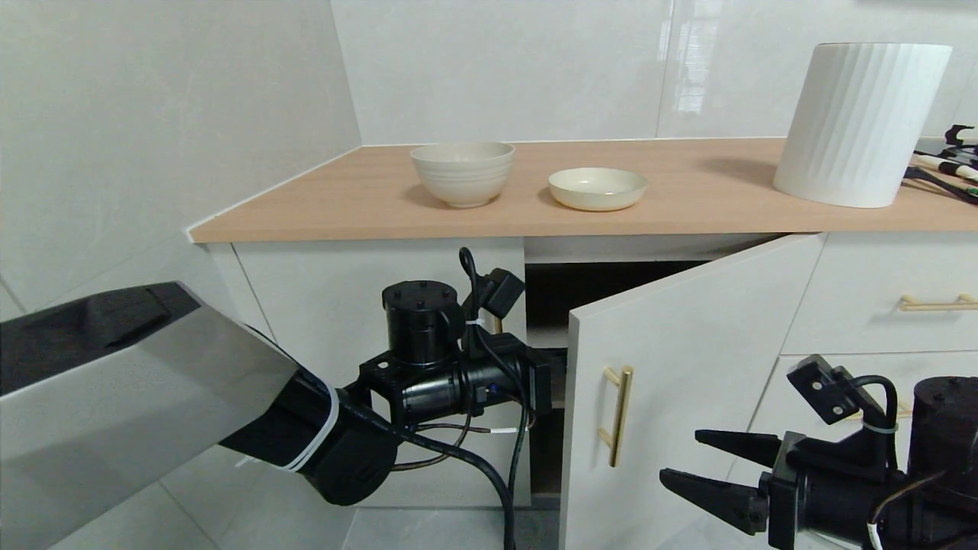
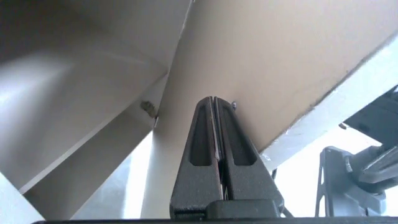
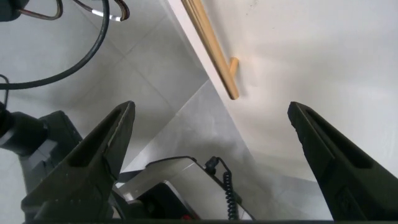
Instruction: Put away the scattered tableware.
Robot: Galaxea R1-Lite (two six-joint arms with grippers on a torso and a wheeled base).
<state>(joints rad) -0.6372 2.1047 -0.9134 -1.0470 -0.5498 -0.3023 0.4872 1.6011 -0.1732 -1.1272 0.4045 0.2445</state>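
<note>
A ribbed cream bowl (image 1: pixel 463 172) and a shallow cream dish (image 1: pixel 597 188) stand on the wooden counter (image 1: pixel 710 198). Below them a white cabinet door (image 1: pixel 672 382) with a gold handle (image 1: pixel 620 416) hangs partly open. My left arm reaches into the cabinet gap behind the door's edge; its gripper (image 2: pixel 214 115) is shut, fingers pressed together against the door's inner face. My right gripper (image 1: pixel 707 462) is open, low in front of the door, just right of the handle (image 3: pixel 214 53), holding nothing.
A tall ribbed white container (image 1: pixel 863 122) stands at the counter's right, with dark utensils (image 1: pixel 947 164) beyond it. Drawers with gold handles (image 1: pixel 938 302) lie right of the open door. A tiled wall closes the left side.
</note>
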